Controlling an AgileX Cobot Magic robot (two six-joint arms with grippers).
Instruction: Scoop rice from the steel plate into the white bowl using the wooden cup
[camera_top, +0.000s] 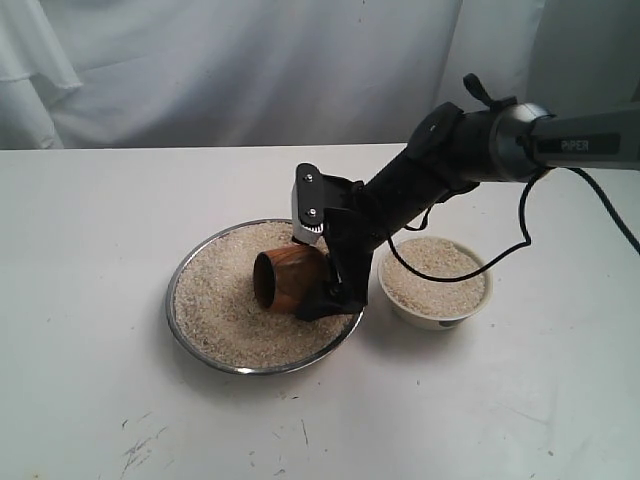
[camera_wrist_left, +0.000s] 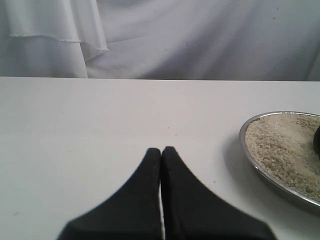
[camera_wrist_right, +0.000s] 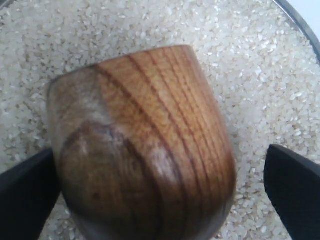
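wooden cup (camera_wrist_right: 145, 145) base cut off; steel plate (camera_wrist_left: 243, 136) partly cropped

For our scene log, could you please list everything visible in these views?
steel plate: one, silver, centre-left on the table.
rice: two masses, pale beige, in the plate and the bowl.
wooden cup: one, reddish-brown, on its side in the plate's rice.
white bowl: one, white, right of the plate.
table: one, white, under everything.
curtain: one, white, behind the table.
cable: one, black, looping above the bowl.
right arm: one, black and silver, reaching in from the right.
right fingers: two, black, either side of the cup; grip unclear.
left fingers: two, black, pressed together, apart from the plate.
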